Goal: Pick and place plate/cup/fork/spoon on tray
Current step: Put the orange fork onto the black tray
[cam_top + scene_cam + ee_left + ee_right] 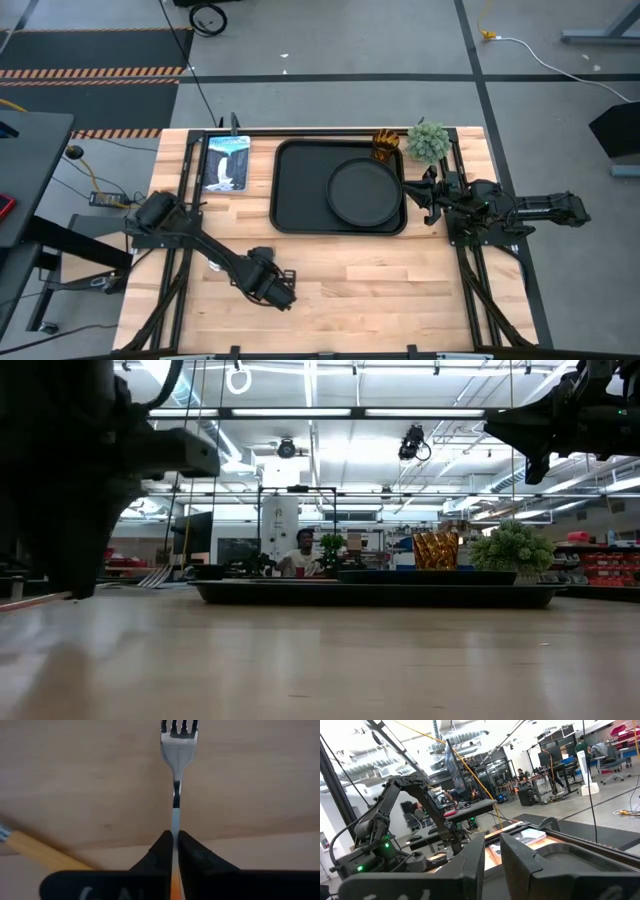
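From above, the left gripper point(283, 292) sits low over the near part of the wooden worktop point(400, 290), well apart from the large black rectangular tray with rounded corners point(290, 190), which lies away from it toward the far side and slightly to the right. The round matte black plate point(365, 192) already rests in the tray's right half, and the small amber ribbed cup point(386, 145) stands in the tray's far right corner beside a green fuzzy plant ball point(428, 141). The right gripper point(424, 192) waits at the tray's right edge.

At worktop height, the tray point(380, 593) spans the middle distance with the cup point(435, 550) rising from it and the plant ball point(512, 547) behind it.

The left wrist view shows the left gripper's fingers pressed together on the small fork with silver tines and orange handle point(177, 775), its long axis running straight out from the gripper. An orange handle point(35, 849), probably the spoon's, lies nearby.

In the right wrist view the right gripper point(492, 852) is slightly spread and holds nothing.

The left arm looks better placed to carry the fork to the tray's free left half.
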`<control>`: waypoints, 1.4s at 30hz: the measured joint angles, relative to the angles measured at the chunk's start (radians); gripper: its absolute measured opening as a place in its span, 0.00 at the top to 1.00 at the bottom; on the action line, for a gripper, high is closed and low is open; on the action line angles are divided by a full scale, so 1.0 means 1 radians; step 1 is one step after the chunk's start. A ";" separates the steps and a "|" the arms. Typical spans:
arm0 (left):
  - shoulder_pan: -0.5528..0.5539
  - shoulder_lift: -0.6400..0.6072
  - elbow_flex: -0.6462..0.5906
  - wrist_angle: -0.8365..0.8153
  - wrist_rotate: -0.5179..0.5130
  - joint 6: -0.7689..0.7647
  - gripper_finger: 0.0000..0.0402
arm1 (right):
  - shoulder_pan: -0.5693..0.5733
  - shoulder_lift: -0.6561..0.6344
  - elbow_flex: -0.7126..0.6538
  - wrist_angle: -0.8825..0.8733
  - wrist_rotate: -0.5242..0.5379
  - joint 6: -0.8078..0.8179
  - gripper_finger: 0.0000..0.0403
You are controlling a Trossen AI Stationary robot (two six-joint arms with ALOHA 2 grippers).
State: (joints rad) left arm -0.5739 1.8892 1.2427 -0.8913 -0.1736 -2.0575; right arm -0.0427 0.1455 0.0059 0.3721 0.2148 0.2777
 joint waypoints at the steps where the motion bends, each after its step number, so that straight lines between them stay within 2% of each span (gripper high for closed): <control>1: 0.004 -0.006 0.000 0.006 -0.009 -0.003 0.95 | 0.000 0.000 0.000 0.000 0.000 0.000 0.83; 7: 0.068 -0.036 0.002 0.078 -0.163 0.036 0.94 | 0.000 0.000 0.000 0.000 0.000 0.000 0.83; 11: 0.158 -0.036 0.002 0.108 -0.178 0.111 0.95 | 0.000 0.000 0.000 0.000 0.000 0.000 0.83; 16: 0.325 -0.036 0.002 0.215 -0.212 0.319 0.95 | 0.000 0.000 0.000 0.000 0.000 0.000 0.83; 23: 0.593 -0.038 0.003 0.395 -0.146 0.669 0.95 | 0.000 0.000 0.000 0.000 0.000 0.000 0.83; 29: 0.784 -0.021 0.003 0.439 -0.020 0.833 0.95 | 0.000 0.000 0.000 0.000 0.000 0.000 0.83; 33: 0.831 0.006 0.002 0.423 0.073 0.871 0.95 | 0.000 0.000 0.000 0.002 -0.001 0.000 0.83; 42: 0.817 0.016 0.003 0.398 0.102 0.892 0.95 | 0.000 0.005 0.000 0.015 -0.001 0.000 0.83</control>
State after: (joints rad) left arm 0.2427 1.9053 1.2461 -0.4936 -0.0719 -1.1656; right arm -0.0428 0.1502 0.0062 0.3875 0.2142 0.2778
